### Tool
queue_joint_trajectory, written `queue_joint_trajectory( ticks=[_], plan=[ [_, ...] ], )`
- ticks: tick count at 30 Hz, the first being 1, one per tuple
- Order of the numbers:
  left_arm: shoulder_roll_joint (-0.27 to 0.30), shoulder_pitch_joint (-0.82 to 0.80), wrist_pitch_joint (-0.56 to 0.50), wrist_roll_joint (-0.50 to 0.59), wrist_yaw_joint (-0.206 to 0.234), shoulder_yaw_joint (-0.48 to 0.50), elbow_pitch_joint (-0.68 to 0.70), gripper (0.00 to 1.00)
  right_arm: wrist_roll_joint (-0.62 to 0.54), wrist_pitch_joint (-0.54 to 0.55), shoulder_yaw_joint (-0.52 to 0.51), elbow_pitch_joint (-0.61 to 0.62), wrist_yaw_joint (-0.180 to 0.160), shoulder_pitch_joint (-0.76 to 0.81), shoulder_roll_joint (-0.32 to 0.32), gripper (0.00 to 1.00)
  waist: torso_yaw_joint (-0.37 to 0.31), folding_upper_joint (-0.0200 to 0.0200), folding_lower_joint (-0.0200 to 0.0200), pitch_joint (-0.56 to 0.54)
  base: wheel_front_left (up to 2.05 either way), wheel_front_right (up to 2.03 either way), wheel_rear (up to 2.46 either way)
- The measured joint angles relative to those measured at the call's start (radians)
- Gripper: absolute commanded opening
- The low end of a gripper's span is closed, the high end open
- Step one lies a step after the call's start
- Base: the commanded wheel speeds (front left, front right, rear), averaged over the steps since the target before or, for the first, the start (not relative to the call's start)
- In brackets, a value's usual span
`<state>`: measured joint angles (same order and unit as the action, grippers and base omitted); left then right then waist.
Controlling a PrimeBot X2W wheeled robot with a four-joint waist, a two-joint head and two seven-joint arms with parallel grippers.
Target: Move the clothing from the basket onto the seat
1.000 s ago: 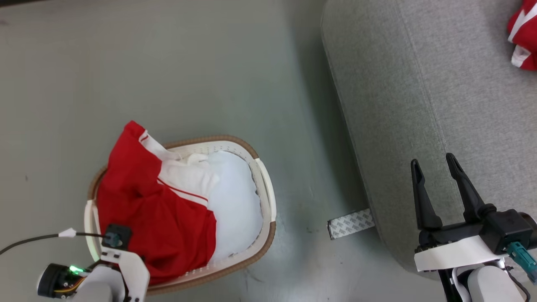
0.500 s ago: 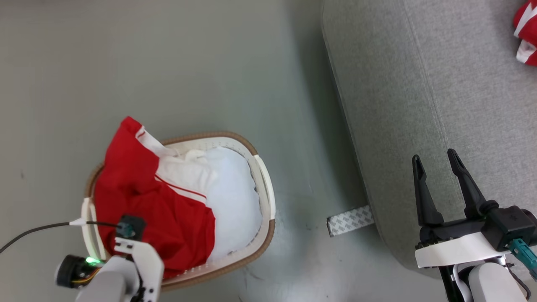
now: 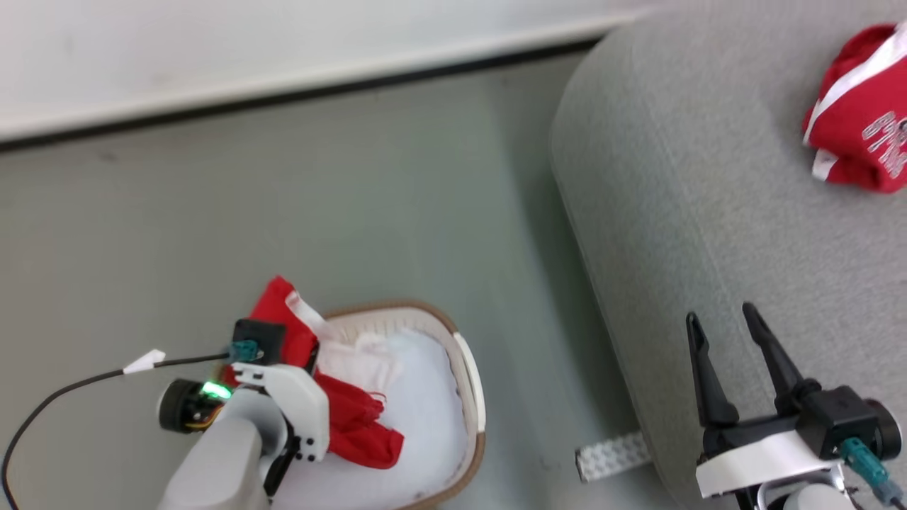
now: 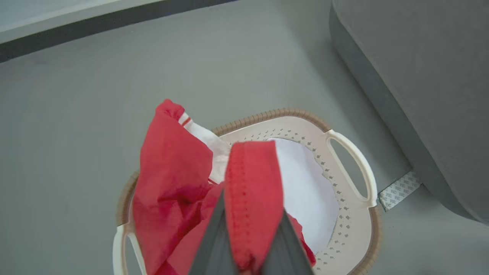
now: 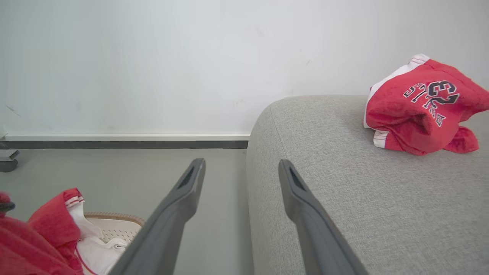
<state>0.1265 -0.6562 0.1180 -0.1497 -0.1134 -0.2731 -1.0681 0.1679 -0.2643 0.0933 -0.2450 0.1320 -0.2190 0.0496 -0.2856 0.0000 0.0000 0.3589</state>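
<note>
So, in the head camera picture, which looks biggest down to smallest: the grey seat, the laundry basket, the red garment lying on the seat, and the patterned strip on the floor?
1. grey seat, by far
2. laundry basket, though partly out of frame
3. red garment, cut off at the picture's edge
4. patterned strip

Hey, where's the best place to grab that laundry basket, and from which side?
On the basket, take the looped side handle facing the seat: its open slot admits a finger from above. The red garment drapes over the opposite rim.
</note>
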Motion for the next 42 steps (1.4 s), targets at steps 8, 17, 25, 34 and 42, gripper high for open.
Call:
queue_joint_trajectory(
  ticks=[8,17,25,34,42],
  plan=[
    [-0.035,0.021,0.018,-0.044,-0.01,-0.022,0.108,0.0,-0.022,0.0,-0.007,-0.03,0.0,0.081,0.0,1.0,0.013,0.0,-0.0001,-0.175,0.0,0.0,0.0],
    [-0.045,0.052,-0.067,-0.079,-0.013,-0.065,0.362,0.0,-0.041,0.0,-0.004,-0.04,0.0,0.144,0.0,1.0,0.021,0.0,-0.0003,-0.343,0.0,0.0,0.0],
    [-0.016,0.066,-0.197,-0.114,-0.014,-0.081,0.65,0.0,-0.048,0.0,0.001,-0.021,0.0,0.161,0.0,1.0,0.031,0.0,-0.0002,-0.392,0.0,0.0,0.0],
    [0.001,0.114,-0.294,-0.125,0.006,-0.094,0.864,0.0,-0.11,0.0,0.062,0.05,0.0,0.158,0.001,1.0,0.032,0.0001,-0.0001,-0.394,0.0,0.0,0.0],
    [0.003,0.156,-0.32,-0.128,0.017,-0.118,0.92,0.0,-0.131,0.0,0.245,0.077,0.0,0.065,0.0,1.0,0.042,0.0001,-0.0001,-0.396,0.0,0.0,0.0]
  ],
)
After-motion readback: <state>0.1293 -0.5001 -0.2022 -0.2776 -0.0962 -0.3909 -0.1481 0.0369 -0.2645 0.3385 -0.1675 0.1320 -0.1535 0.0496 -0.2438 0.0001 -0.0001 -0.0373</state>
